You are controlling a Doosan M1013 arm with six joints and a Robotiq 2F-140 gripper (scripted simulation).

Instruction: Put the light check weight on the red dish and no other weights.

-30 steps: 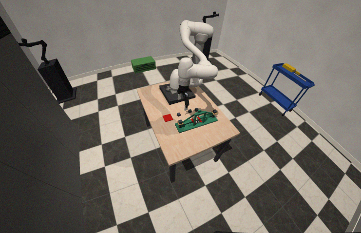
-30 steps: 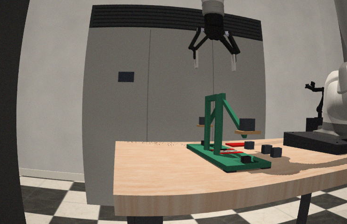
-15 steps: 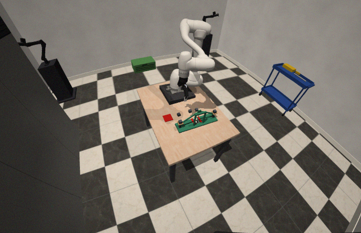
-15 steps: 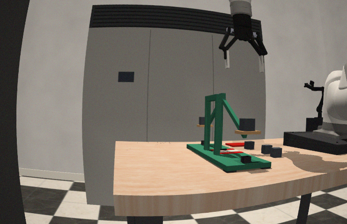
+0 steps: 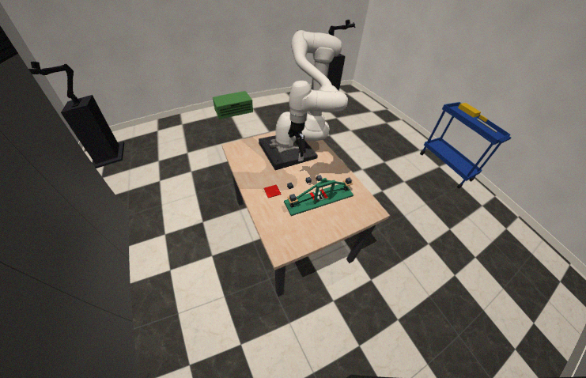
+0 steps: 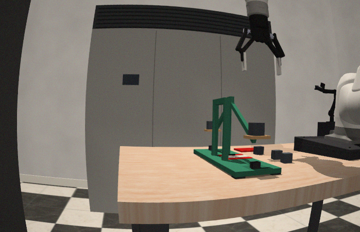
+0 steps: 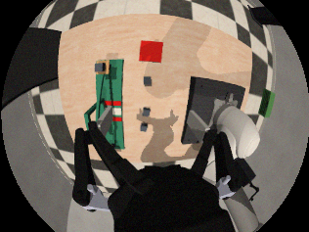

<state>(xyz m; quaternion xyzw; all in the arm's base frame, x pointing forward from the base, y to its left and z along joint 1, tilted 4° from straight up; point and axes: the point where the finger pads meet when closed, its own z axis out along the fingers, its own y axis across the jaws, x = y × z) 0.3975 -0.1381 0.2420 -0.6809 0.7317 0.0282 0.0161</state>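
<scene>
The red dish (image 5: 272,190) (image 6: 241,149) (image 7: 151,51) lies flat and empty on the table. Three dark cube weights stand apart in a row beside the green balance (image 5: 302,208) (image 6: 226,128) (image 7: 117,84): one weight (image 5: 289,185) (image 6: 258,150) (image 7: 148,81) nearest the dish, a middle weight (image 5: 308,179) (image 6: 276,154) (image 7: 146,112) and an end weight (image 5: 319,177) (image 6: 286,157) (image 7: 143,127). Each pan carries one weight, at the dish end (image 5: 293,197) (image 6: 209,124) (image 7: 100,67) and the other end (image 5: 348,180) (image 6: 256,128). The pans look about level; the pointer seems near white. My gripper (image 6: 261,72) is open, empty, high above the table.
The arm's black base plate (image 5: 280,161) (image 6: 322,147) (image 7: 198,92) stands on the wooden table (image 5: 284,245) (image 6: 158,177) (image 7: 78,53) beyond the loose weights. The balance's uprights and beam rise above the weights. A blue cart (image 5: 453,158) and a green box (image 5: 233,104) (image 7: 266,103) stand away on the floor.
</scene>
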